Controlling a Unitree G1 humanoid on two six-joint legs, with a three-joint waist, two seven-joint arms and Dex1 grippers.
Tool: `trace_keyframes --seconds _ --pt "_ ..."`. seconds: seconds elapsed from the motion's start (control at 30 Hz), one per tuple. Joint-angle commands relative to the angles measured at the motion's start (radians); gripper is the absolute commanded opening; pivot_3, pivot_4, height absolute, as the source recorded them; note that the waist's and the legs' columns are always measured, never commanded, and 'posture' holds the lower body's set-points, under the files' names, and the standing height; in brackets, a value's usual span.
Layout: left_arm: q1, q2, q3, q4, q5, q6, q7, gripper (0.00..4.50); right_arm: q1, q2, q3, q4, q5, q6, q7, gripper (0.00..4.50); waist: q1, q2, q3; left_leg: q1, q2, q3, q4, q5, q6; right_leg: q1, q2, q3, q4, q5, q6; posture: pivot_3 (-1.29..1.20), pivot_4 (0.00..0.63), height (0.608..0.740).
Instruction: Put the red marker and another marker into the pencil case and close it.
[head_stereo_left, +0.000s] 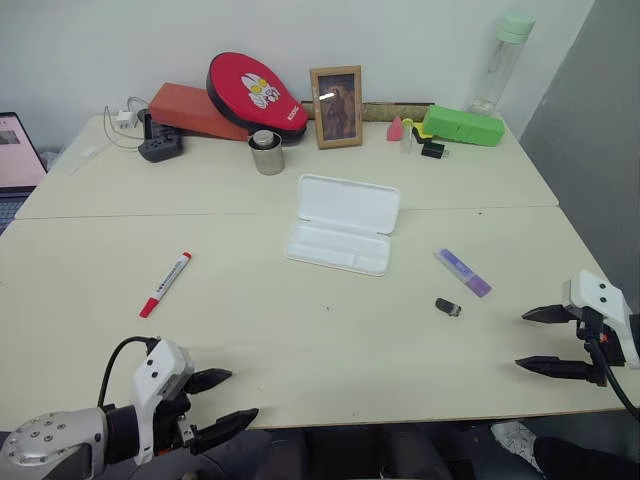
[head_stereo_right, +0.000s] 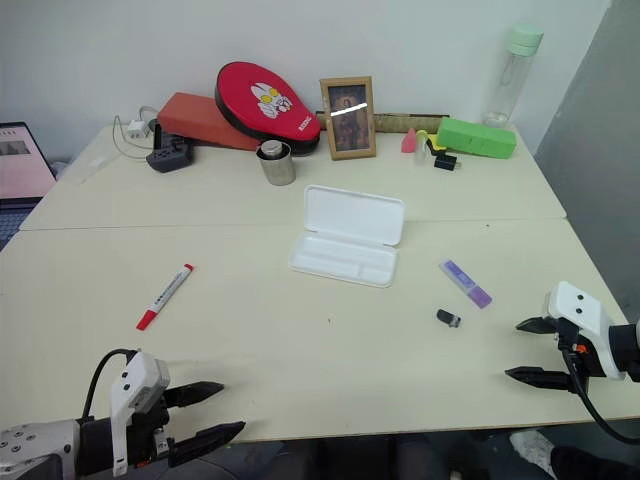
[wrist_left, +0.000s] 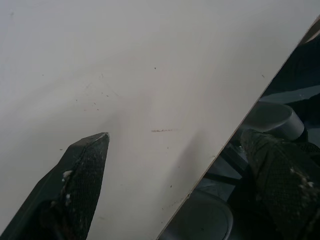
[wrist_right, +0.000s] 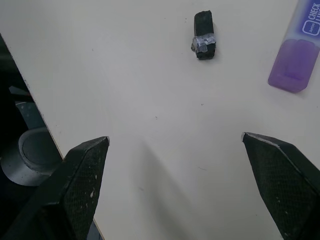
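While nothing has yet been picked up, the task is judged to be at its very first step: the reach for a marker. The table (head_stereo_left: 300, 340) carries everything. The pencil case (head_stereo_left: 343, 236) lies open at mid-table, lid back and tray empty, well beyond both sets of jaws and roughly between them. The left gripper (head_stereo_left: 222, 402) hovers at the near edge with its jaws spread wide and empty; the red marker (head_stereo_left: 165, 284) lies ahead of those jaws, well apart. The right gripper (head_stereo_left: 541, 340) is likewise held wide apart and empty, with the purple highlighter (head_stereo_left: 463, 272) ahead of and inboard of its jaws, and a small black stub (head_stereo_left: 448, 307) nearer still. Next, each gripper would need to be carried forward and its jaws aligned across a marker barrel.
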Motion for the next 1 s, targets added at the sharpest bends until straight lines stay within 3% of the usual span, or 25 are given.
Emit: trace_keyframes --seconds 0.03,1.0 --pt "0.004 0.011 0.009 -0.031 -0.004 -0.008 -0.013 4.5 -0.012 -0.013 -0.012 -0.001 0.0 -0.012 0.005 4.47 0.0 0.0 0.0 0.0 0.0 0.0 0.0 0.0 0.0 0.0 0.0 0.0 0.0 0.0 0.0 0.0 0.15 0.74" --pt "-0.03 0.004 0.005 -0.021 -0.011 0.003 -0.001 4.5 0.002 -0.016 -0.018 -0.001 -0.003 -0.018 0.01 4.47 0.0 0.0 0.0 0.0 0.0 0.0 0.0 0.0 0.0 0.0 0.0 0.0 0.0 0.0 0.0 0.0 0.15 0.74"
